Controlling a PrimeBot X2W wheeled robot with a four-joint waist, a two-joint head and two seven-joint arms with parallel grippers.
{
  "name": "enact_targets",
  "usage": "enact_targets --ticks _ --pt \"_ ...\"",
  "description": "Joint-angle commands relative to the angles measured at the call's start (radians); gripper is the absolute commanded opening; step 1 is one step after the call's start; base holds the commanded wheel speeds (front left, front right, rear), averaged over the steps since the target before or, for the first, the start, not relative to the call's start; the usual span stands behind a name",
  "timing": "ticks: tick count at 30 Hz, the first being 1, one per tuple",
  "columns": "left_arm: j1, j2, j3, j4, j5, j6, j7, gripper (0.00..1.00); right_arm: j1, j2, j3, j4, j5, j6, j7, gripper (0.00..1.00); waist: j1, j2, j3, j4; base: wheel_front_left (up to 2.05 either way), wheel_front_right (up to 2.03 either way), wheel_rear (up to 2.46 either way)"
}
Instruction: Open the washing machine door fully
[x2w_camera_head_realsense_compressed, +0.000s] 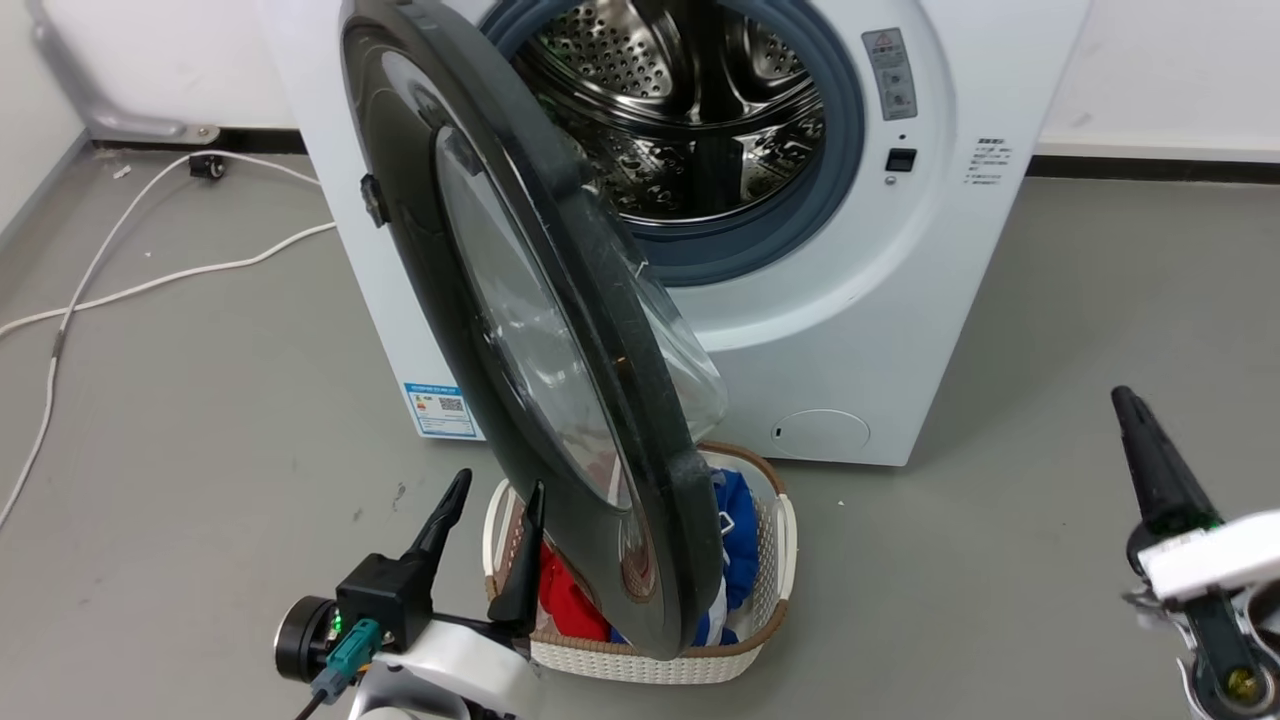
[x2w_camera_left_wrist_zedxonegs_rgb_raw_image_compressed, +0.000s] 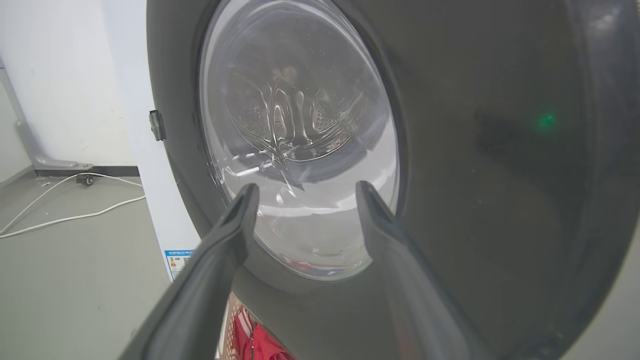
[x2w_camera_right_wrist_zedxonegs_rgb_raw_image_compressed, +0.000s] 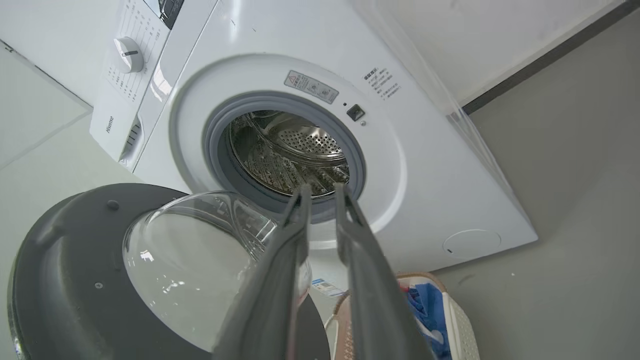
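The washing machine door (x2w_camera_head_realsense_compressed: 470, 330) stands swung out from the white machine (x2w_camera_head_realsense_compressed: 880, 300), nearly edge-on to the head view, with its glass bowl facing right. My left gripper (x2w_camera_head_realsense_compressed: 497, 497) is open, low at the door's outer face; whether a finger touches the rim is unclear. In the left wrist view this gripper (x2w_camera_left_wrist_zedxonegs_rgb_raw_image_compressed: 306, 187) points at the window of the door (x2w_camera_left_wrist_zedxonegs_rgb_raw_image_compressed: 475, 175), nothing between its fingers. My right gripper (x2w_camera_head_realsense_compressed: 1125, 400) hangs far right, apart from the machine. The right gripper (x2w_camera_right_wrist_zedxonegs_rgb_raw_image_compressed: 321, 191) keeps a narrow gap and holds nothing; the door (x2w_camera_right_wrist_zedxonegs_rgb_raw_image_compressed: 65, 260) lies at lower left.
The steel drum (x2w_camera_head_realsense_compressed: 690, 90) is exposed behind the door. A white laundry basket (x2w_camera_head_realsense_compressed: 782, 540) with red and blue clothes sits on the floor under the door's lower edge. White cables (x2w_camera_head_realsense_compressed: 150, 280) trail across the grey floor on the left.
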Motion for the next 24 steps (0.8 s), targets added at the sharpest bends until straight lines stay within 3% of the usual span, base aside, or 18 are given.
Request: enact_targets --ticks 1,9,15,18,24 --pt "0.013 0.005 0.005 -0.001 -0.001 0.002 -0.003 1.0 0.023 0.002 -0.01 -0.016 -0.033 0.003 -0.024 1.0 0.0001 0.0 -0.004 -0.009 0.0 0.0 0.0" --pt "0.019 0.014 0.029 -0.006 0.003 0.01 -0.002 1.0 0.117 0.038 -0.146 -0.181 -0.474 0.002 -0.128 1.0 0.0001 0.0 -0.008 -0.039 0.0 0.0 0.0" --pt "0.007 0.022 0.04 -0.01 0.008 0.017 -0.002 1.0 0.18 0.118 -0.207 -0.362 -0.823 0.001 -0.06 1.0 0.0001 0.0 -0.004 -0.047 0.0 0.0 0.0" --pt "0.005 0.023 0.043 -0.012 0.01 0.02 -0.003 1.0 0.222 0.158 -0.191 -0.408 -0.917 0.001 -0.027 1.0 0.0001 0.0 -0.002 -0.048 0.0 0.0 0.0" --pt "0.014 0.025 0.049 -0.008 0.014 0.027 -0.003 1.0 0.289 0.209 -0.148 -0.399 -0.986 0.001 -0.017 1.0 0.0001 0.0 -0.004 -0.047 0.0 0.0 0.0"
